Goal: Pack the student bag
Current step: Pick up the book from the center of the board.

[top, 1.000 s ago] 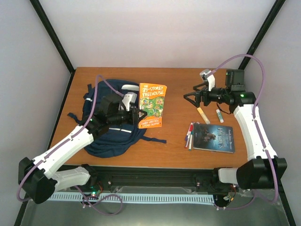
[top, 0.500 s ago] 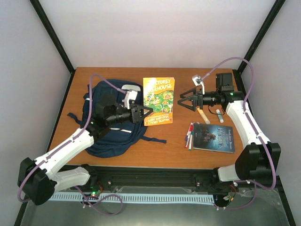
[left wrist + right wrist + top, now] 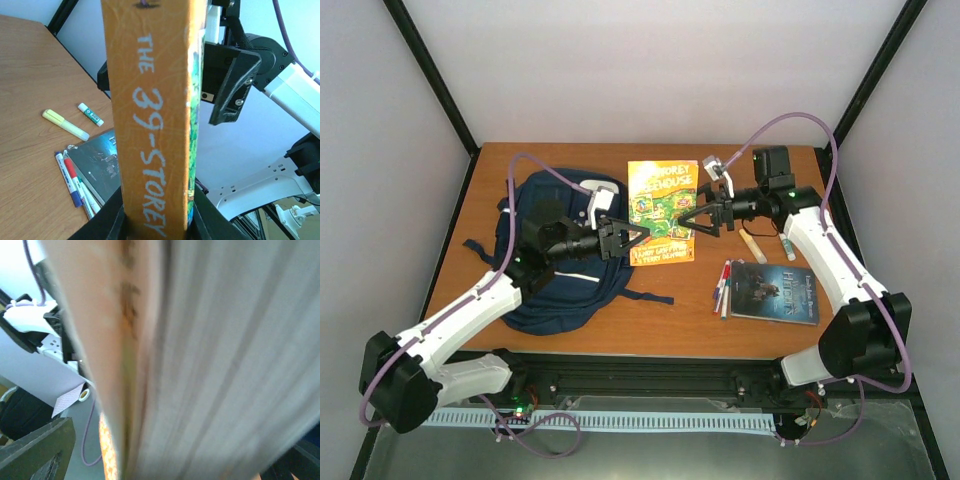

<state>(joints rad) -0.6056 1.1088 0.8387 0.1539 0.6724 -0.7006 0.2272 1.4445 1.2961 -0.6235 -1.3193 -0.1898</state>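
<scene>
The student bag (image 3: 575, 288), a big navy-blue cloth backpack with thin white stripes, lies flat on the left side of the brown wooden table (image 3: 670, 312). The left arm reaches over it.

The left gripper (image 3: 635, 238) is closed on the orange book (image 3: 662, 205), a thin paperback with white words down its spine. It pinches the book by the spine edge. In the left wrist view the spine (image 3: 155, 115) stands up between the two fingers. The book is just right of the bag, near the far middle of the table.

The right gripper (image 3: 690, 224) is at the book's right edge. Its jaws are wide apart, one on each side of the page edge, and do not squeeze it. In the right wrist view the pale pages (image 3: 210, 360) fill most of the picture.

On the right side of the table lie a yellow highlighter pen (image 3: 752, 245), a small white glue stick (image 3: 787, 246), a bunch of coloured marker pens (image 3: 723, 288) and a dark blue-grey book (image 3: 778, 294).
</scene>
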